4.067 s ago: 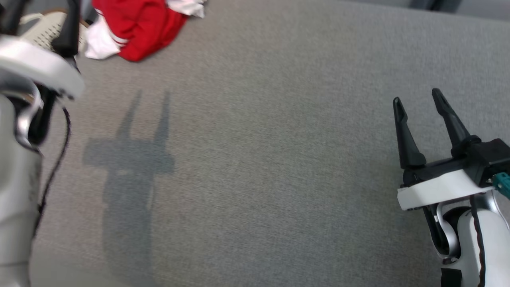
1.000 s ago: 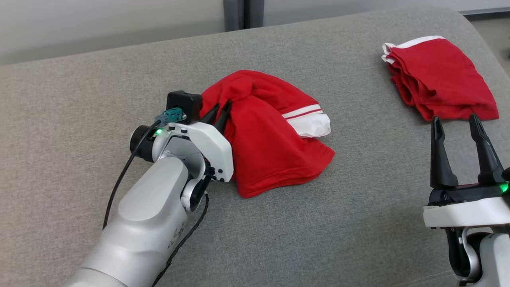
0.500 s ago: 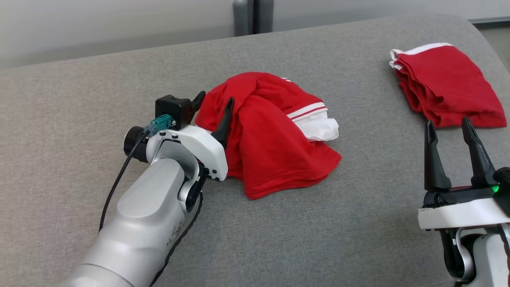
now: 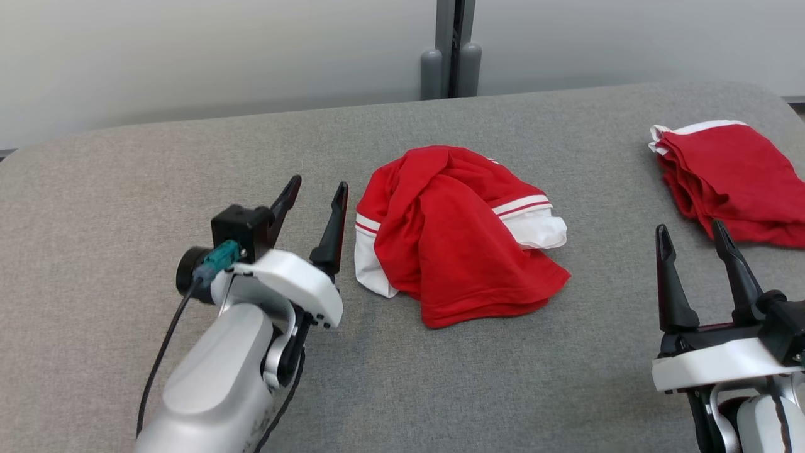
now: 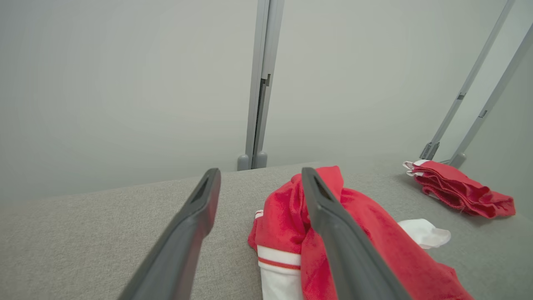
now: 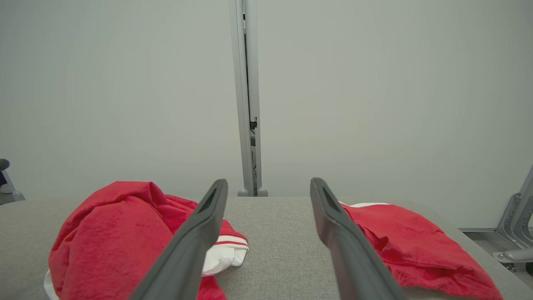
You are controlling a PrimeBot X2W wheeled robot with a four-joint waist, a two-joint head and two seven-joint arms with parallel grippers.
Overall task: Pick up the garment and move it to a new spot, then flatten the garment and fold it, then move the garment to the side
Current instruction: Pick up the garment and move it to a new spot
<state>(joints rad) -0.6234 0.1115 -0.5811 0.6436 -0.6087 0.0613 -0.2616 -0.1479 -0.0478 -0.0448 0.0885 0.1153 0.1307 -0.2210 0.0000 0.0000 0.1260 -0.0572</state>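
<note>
Left gripper [image 4: 318,184] hovers well above the desk [image 4: 126,189], just left of the garment [image 4: 453,233]. Jaws wide, nothing between them! A thin strip of grey shows between its nearer finger and the cloth's white hem, so it's close but apart.

The garment lies mid-desk in a crumpled heap, red, with white striped trim poking out at left and right.

Over to the right gripper [image 4: 688,226], down at the near right: jaws wide too, and empty, fingers pointing away from the robot. Its wrist view has the heap off to the left and a second garment [image 4: 729,176] to the right.

That one is red with a white edge, lying flatter near the desk's far right edge, well apart from the heap. A pale wall [image 4: 188,56] and grey post [image 4: 449,50] stand behind.
</note>
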